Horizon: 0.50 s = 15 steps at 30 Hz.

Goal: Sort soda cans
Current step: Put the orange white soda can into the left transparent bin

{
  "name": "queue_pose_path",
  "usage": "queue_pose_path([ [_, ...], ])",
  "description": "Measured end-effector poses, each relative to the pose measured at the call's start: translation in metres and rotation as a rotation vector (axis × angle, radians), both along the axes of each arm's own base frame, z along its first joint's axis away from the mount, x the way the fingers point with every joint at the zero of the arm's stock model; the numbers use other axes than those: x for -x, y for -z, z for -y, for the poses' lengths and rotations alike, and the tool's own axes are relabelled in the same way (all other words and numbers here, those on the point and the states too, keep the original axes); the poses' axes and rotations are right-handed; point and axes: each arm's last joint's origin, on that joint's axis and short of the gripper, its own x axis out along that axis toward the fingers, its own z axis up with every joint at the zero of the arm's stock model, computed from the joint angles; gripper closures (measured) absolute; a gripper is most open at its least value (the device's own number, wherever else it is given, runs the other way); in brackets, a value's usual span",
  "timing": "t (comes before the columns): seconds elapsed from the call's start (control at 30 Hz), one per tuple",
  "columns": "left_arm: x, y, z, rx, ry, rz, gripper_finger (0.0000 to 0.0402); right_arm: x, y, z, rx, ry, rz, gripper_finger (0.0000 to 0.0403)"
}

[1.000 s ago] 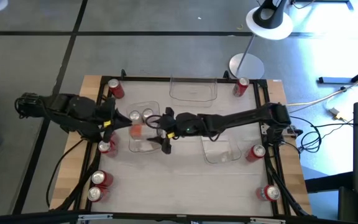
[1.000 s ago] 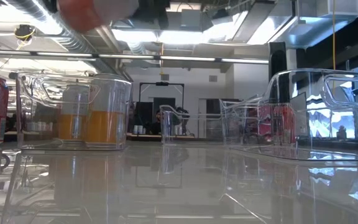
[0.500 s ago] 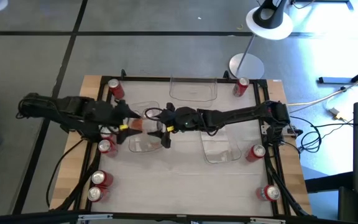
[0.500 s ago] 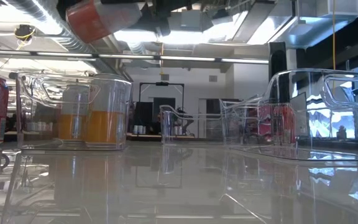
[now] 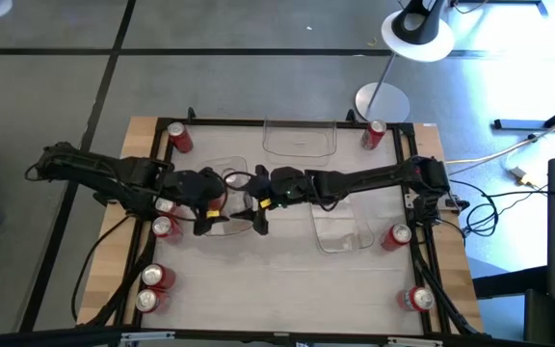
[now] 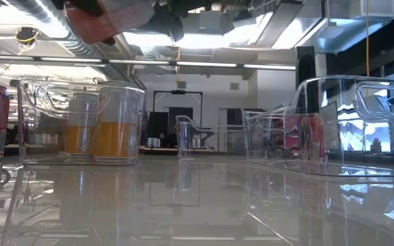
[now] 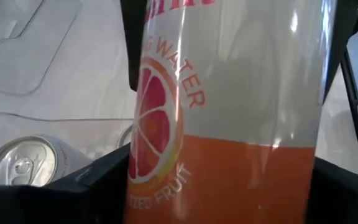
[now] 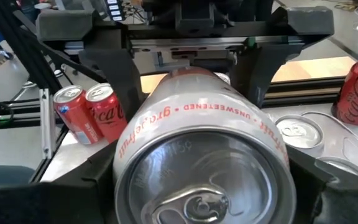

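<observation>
A pale soda can (image 8: 204, 143) with an orange lower end (image 7: 229, 186) hangs above the clear left bin (image 5: 222, 226). My right gripper (image 5: 251, 200) is shut on it. My left gripper (image 5: 210, 204) is open at the can's orange end, one finger (image 8: 114, 74) on each side of it; I cannot tell whether they touch. In the low view the can (image 6: 108, 14) shows tilted, high above the table. Two pale soda cans (image 6: 91, 130) stand in the bin. My right gripper pinches the can's round wall near its silver top (image 8: 126, 168) between its two fingers (image 8: 95, 186). The fingers come level from the table's right side and lie along the can. The can is lifted clear, lying tilted with its top toward my right wrist.
Red soda cans stand at the far left (image 5: 178, 137), far right (image 5: 374, 133), left edge (image 5: 165, 226), near left (image 5: 150, 287) and right side (image 5: 398, 236), (image 5: 417, 299). Clear bins sit at the far edge (image 5: 300, 140) and right of centre (image 5: 345, 231).
My left gripper has gone toward the table's right edge, up to the can, and has opened; its fingers now stand on either side of the can's orange end. My right gripper has kept its hold on the can.
</observation>
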Motion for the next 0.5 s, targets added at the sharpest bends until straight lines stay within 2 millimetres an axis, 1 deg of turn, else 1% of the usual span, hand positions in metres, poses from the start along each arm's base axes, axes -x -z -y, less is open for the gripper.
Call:
queue_pose_path([
  [0.07, 0.0, 0.0, 0.0, 0.0, 0.0, 0.003, 0.0113, 0.0, 0.0, 0.0, 0.0, -0.001, 0.0, 0.0124],
  [0.1, 0.0, 0.0, 0.0, 0.0, 0.001, 0.002, 0.0115, 0.0, 0.0, 0.0, 0.0, -0.001, 0.0, 0.0121],
  [0.13, 0.0, 0.0, 0.0, 0.001, 0.0, 0.002, 0.0115, 0.0, 0.0, 0.0, 0.0, 0.0, 0.0, 0.0108],
  [0.2, 0.0, 0.0, 0.0, -0.001, -0.004, 0.004, 0.0115, 0.0, 0.0, 0.0, 0.0, 0.001, 0.0, 0.0068],
  [0.27, 0.002, 0.001, 0.0, -0.003, -0.008, -0.014, 0.0115, 0.003, -0.004, 0.0, 0.0, 0.0, -0.003, 0.0029],
  [0.3, 0.003, 0.001, -0.001, -0.001, -0.01, -0.022, 0.0115, 0.007, -0.009, 0.0, 0.0, 0.0, -0.011, 0.002],
  [0.37, 0.007, -0.002, -0.001, 0.015, -0.022, -0.007, 0.0115, 0.019, -0.023, 0.001, 0.002, 0.0, -0.027, 0.0025],
  [0.47, 0.019, -0.009, -0.003, 0.032, -0.029, 0.032, 0.0115, 0.04, -0.046, 0.003, 0.007, 0.009, -0.051, 0.0051],
  [0.5, 0.023, -0.012, -0.003, 0.042, -0.028, 0.059, 0.0115, 0.045, -0.051, 0.003, 0.012, 0.012, -0.058, 0.0059],
])
